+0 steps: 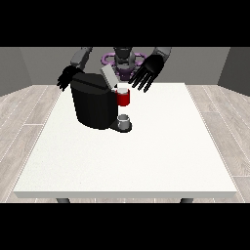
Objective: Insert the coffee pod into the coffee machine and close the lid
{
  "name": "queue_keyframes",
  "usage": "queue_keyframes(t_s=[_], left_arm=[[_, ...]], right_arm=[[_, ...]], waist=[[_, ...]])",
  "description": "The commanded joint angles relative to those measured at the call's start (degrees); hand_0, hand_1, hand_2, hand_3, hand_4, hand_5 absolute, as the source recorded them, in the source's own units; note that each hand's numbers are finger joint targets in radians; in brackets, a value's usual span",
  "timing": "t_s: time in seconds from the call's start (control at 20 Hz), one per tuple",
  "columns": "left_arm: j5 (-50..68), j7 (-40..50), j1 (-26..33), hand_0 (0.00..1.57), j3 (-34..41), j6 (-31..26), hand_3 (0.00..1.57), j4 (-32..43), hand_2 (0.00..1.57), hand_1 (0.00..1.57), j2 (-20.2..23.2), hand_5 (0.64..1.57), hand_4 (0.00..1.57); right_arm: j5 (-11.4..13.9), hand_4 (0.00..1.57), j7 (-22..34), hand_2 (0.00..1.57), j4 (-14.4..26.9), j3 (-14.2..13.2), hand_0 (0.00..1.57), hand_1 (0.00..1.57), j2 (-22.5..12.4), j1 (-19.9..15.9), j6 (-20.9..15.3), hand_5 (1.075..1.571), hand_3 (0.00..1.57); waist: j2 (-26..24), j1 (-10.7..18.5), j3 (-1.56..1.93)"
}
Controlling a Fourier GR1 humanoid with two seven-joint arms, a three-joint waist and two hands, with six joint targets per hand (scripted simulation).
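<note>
**Now the lid is what remains**

Seemingly the coffee pod (122,89) already sits in the red holder (124,98) at the right front of the black coffee machine (93,105); only a pale top shows, so that is a judgement. The grey lid (108,76) stands tilted up, not yet shut; a small cup (125,119) waits below on the machine's black base. The hand at the view's right (148,72) hovers just right of the lid, fingers spread, holding nothing; the hand at the view's left (65,78) hangs behind the machine, fingers relaxed and empty. Next: bring the right-side hand over the lid and press it down flat.
</note>
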Motion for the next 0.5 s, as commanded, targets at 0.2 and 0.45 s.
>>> queue_keyframes(t_s=[0.2, 0.45], left_arm=[[8.2, 1.5, 5.3, 0.0, 6.3, 0.1, 0.0, -1.3, 0.0, 0.0, -7.1, 1.571, 0.0], [19.4, -2.4, 11.8, 0.0, 14.9, 0.1, 0.0, -1.4, 0.0, 0.0, -12.8, 1.571, 0.26]], right_arm=[[-2.0, 0.43, 0.4, 0.0, 2.2, -2.6, 0.0, 0.0, -1.0, 3.9, 0.5, 1.571, 0.0], [-2.1, 0.43, -1.4, 0.0, 2.4, -3.6, 0.0, 0.0, -0.6, 7.7, -0.4, 1.571, 0.0]], waist=[[-7.9, 4.9, -0.02], [-11.7, 8.7, -0.14]])
